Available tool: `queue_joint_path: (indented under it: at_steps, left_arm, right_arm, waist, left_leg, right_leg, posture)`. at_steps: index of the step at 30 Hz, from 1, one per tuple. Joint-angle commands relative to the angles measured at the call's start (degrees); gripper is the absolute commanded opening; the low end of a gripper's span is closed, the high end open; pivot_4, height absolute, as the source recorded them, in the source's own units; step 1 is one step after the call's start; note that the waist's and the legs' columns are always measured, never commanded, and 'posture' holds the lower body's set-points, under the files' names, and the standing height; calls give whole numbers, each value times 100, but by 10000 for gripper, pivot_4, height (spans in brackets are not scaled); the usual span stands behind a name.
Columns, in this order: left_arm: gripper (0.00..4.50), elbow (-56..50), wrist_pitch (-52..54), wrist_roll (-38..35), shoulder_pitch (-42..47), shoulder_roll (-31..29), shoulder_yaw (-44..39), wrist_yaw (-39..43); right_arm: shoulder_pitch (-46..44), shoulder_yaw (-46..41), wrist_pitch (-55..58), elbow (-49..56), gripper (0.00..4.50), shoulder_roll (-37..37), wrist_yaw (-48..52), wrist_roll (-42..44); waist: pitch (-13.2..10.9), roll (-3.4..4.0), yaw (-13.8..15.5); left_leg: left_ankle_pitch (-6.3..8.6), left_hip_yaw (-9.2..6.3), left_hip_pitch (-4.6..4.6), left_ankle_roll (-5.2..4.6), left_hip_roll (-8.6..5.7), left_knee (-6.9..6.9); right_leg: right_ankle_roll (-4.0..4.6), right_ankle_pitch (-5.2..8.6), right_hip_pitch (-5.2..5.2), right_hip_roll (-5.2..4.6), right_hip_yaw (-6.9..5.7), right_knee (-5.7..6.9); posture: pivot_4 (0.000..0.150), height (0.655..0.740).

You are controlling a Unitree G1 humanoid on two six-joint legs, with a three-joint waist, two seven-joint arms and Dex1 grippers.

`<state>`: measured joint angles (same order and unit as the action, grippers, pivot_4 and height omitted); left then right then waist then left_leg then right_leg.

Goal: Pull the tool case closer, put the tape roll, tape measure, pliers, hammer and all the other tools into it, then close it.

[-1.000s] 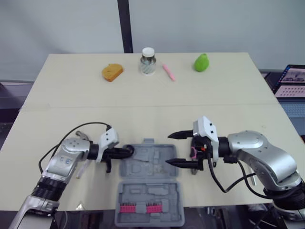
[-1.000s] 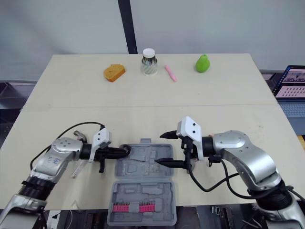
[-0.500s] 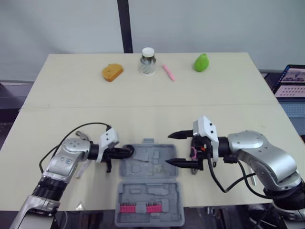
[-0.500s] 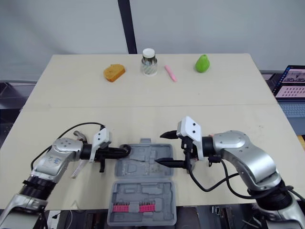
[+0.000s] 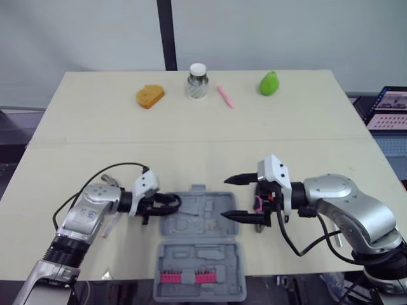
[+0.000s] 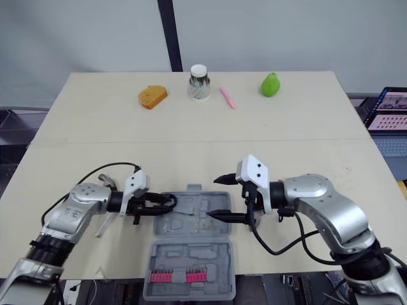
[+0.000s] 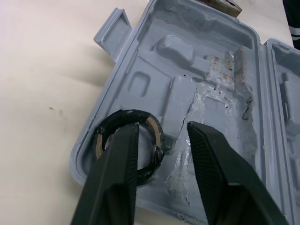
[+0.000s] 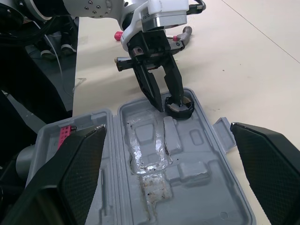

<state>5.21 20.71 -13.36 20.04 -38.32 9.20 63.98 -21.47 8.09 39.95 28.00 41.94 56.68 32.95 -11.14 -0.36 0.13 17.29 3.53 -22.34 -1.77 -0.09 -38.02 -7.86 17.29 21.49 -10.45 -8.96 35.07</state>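
left wrist view: the left gripper (image 7: pixel 162 126) stands narrowly parted, one finger over the tape roll (image 7: pixel 104 132) lying in the tool case (image 7: pixel 206 42); the right gripper (image 5: pixel 224 199) gapes wide nearby.

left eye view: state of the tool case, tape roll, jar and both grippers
tool case: open, lid folded out flat
tape roll: lying in a corner of the case
left gripper: open over the tape roll
right gripper: open wide
jar: upright, lid on

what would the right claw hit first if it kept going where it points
Probably the open tool case: the right claw aims across its tray toward the left claw at the tape roll. Height is unclear.
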Motion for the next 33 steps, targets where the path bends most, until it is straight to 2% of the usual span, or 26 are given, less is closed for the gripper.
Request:
queue_joint_path:
  at_steps: [1,10,20,26,33]
  left_arm:
    - [14920,-164,13,-82,54,-19,-110,23]
    - [14920,-433,93,-324,61,-114,-573,-124]
    - [14920,141,-1361,-238,-431,556,-1058,-717]
    - [14920,77,-1566,-324,-728,826,-1109,-946]
    - [14920,-10,-1578,-246,-894,809,-1052,-989]
  right_arm:
    - [3,-179,-56,226,45000,0,-37,115]
    - [31,-237,-72,242,45000,-13,-68,164]
    - [-40,-315,-143,72,45000,21,24,106]
    - [-105,-318,-157,-3,45000,62,98,85]
    - [-152,-302,-164,-36,45000,72,128,92]
  waist:
    - [0,0,0]
    - [0,0,-1]
    - [0,-1,3]
    - [1,-2,2]
    - [1,-2,4]
  left_leg:
    - [0,0,0,0,0,0]
    - [0,-1,-1,0,5,0]
    - [0,-1,0,0,1,-1]
    - [1,-1,1,-1,4,-3]
    - [1,-1,0,-3,6,-3]
  right_leg:
    - [0,0,0,0,0,0]
    - [0,0,0,0,0,-1]
    - [0,0,-2,-1,-2,-2]
    - [0,0,-2,-2,-1,0]
    - [-1,-1,-3,-3,-1,-1]
  posture:
    - [1500,7400]
    - [1500,7400]
    - [1500,7400]
    - [1500,7400]
    - [1500,7400]
